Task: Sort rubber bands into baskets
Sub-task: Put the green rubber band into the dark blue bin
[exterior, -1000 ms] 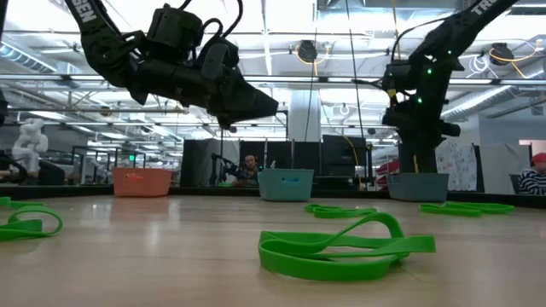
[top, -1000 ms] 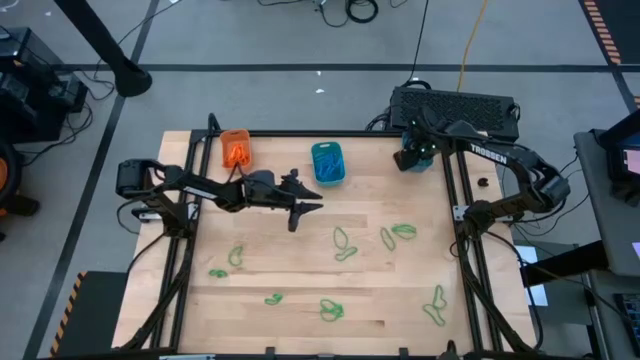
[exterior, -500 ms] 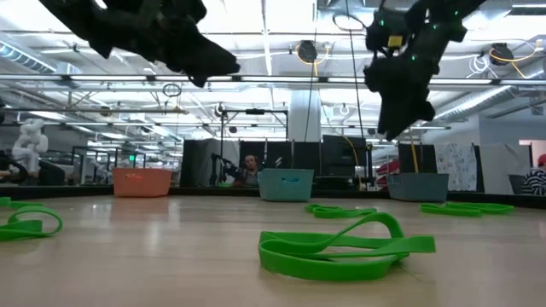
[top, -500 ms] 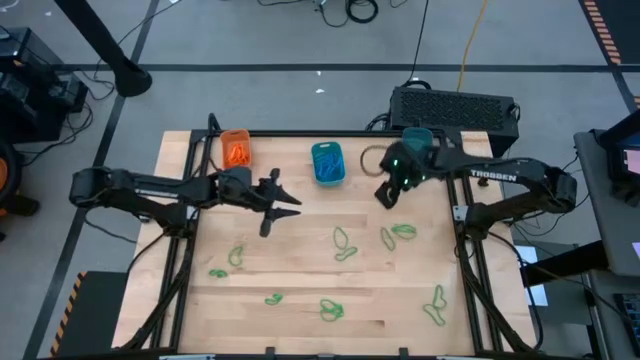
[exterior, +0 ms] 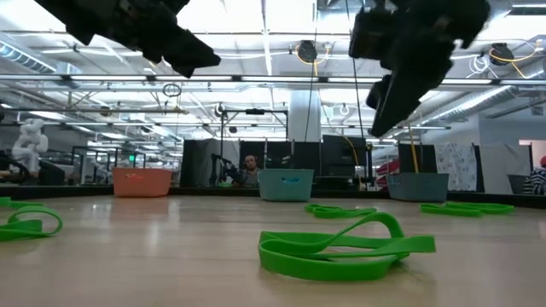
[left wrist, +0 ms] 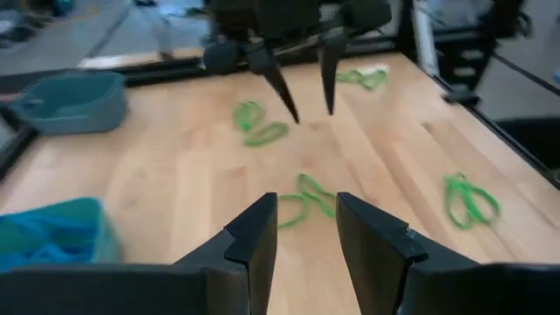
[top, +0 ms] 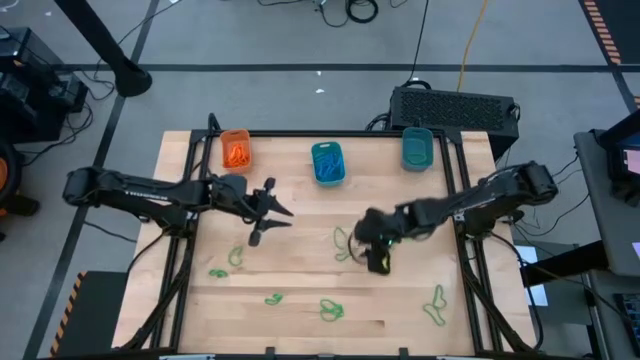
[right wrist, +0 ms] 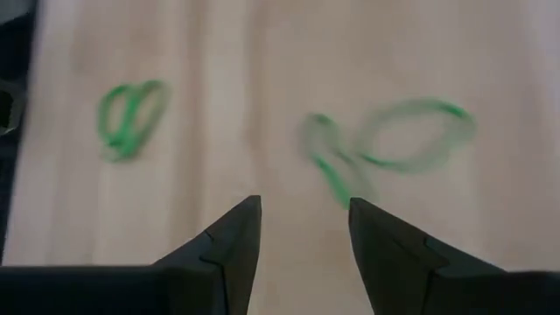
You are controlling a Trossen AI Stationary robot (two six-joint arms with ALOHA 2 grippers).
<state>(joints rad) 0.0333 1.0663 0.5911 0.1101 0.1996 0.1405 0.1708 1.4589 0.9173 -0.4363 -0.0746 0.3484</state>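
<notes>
Green rubber bands [top: 345, 244] (thin, twisted loops) lie scattered on wood.

A black box [top: 455, 107] is seen behind the wooden table [top: 300, 280], and black cables [top: 350, 10] are coiled on the grey floor.

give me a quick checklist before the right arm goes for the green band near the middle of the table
1. Right gripper open, nothing between its fingers: ok.
2. Green band lying loose on the table, beside the gripper in the high view: ok.
3. Gripper centred over the band: cannot tell; in the right wrist view it lies just ahead of the fingers.
4. Left gripper open and apart from the right one: ok.
5. Right-hand teal basket unobstructed: ok.
</notes>
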